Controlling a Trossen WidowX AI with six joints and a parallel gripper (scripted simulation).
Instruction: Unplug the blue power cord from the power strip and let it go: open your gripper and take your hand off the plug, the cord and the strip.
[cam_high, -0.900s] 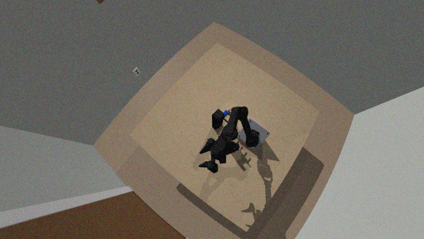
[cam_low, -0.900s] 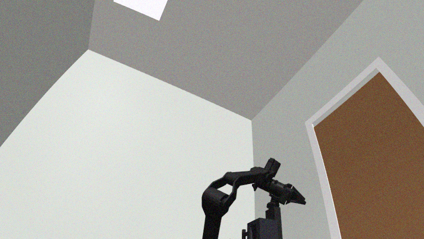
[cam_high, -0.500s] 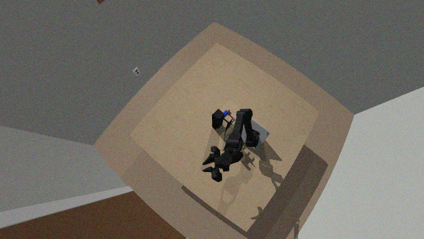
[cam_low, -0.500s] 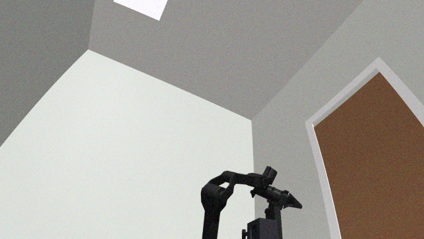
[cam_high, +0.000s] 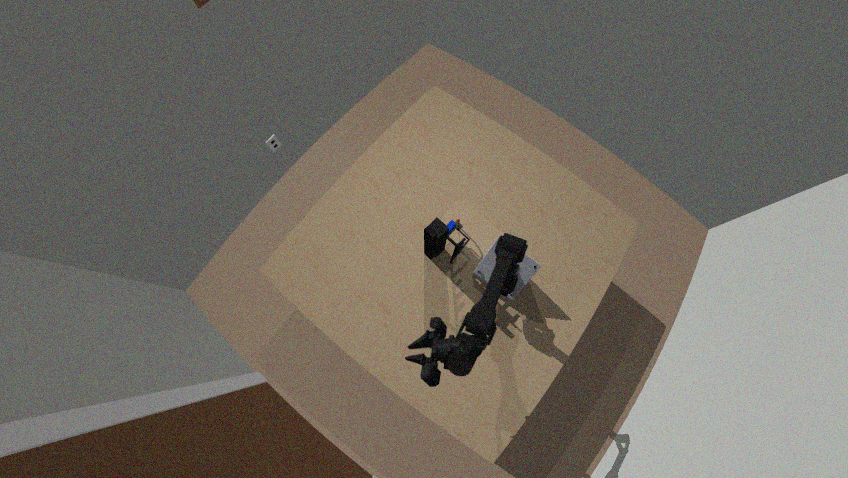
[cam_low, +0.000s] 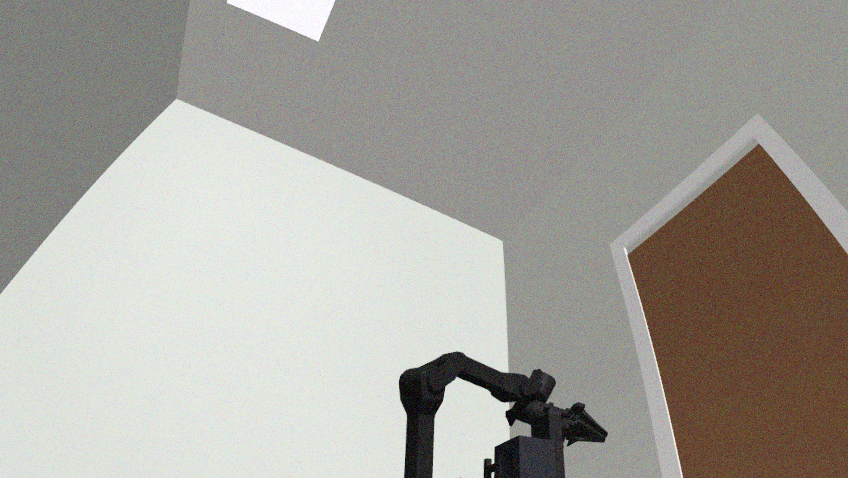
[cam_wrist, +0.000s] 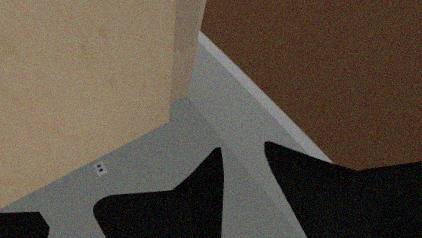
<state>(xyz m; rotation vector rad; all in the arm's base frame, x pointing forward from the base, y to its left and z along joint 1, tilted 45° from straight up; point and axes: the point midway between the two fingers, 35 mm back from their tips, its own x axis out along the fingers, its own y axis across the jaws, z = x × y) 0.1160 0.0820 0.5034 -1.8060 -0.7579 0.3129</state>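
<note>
Distant overhead, low exterior, wrist view

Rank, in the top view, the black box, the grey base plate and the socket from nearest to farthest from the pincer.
1. Black box and base plate, both up-table of the pincer: too close to call.
2. Socket, off the table, upper left.

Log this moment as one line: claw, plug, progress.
claw: partly closed, empty, over the table near its edge | blue plug: by black box, far from claw | progress: no grasp
</note>
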